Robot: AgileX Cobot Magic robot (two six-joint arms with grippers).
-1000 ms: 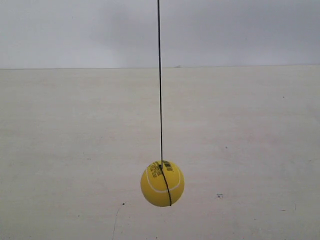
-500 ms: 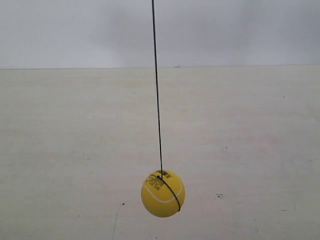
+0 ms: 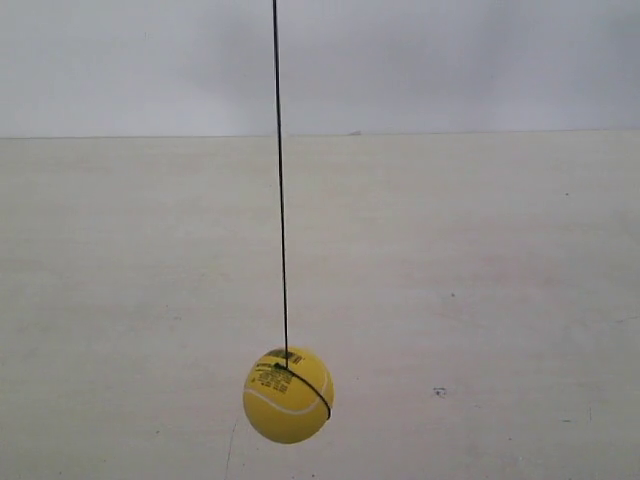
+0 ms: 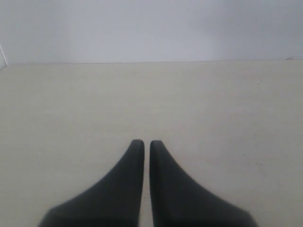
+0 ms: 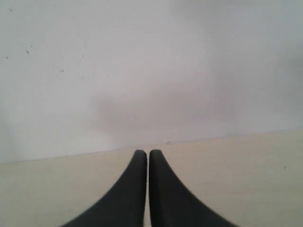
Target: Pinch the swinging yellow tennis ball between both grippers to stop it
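Note:
The yellow tennis ball (image 3: 288,395) hangs on a thin black string (image 3: 280,180) above the pale table, low in the exterior view and left of centre. Its white seam and black barcode label face the camera. Neither gripper shows in the exterior view. In the left wrist view my left gripper (image 4: 147,143) is shut, its two black tapered tips nearly touching with nothing between them. My right gripper (image 5: 148,152) is likewise shut on nothing in the right wrist view. The ball appears in neither wrist view.
A pale beige table top (image 3: 480,280) runs back to a plain grey-white wall (image 3: 450,60). A small dark speck (image 3: 438,391) marks the table to the right of the ball.
The ball has swung toward the exterior view's left and sunk slightly lower in the picture; the string's top has shifted left too.

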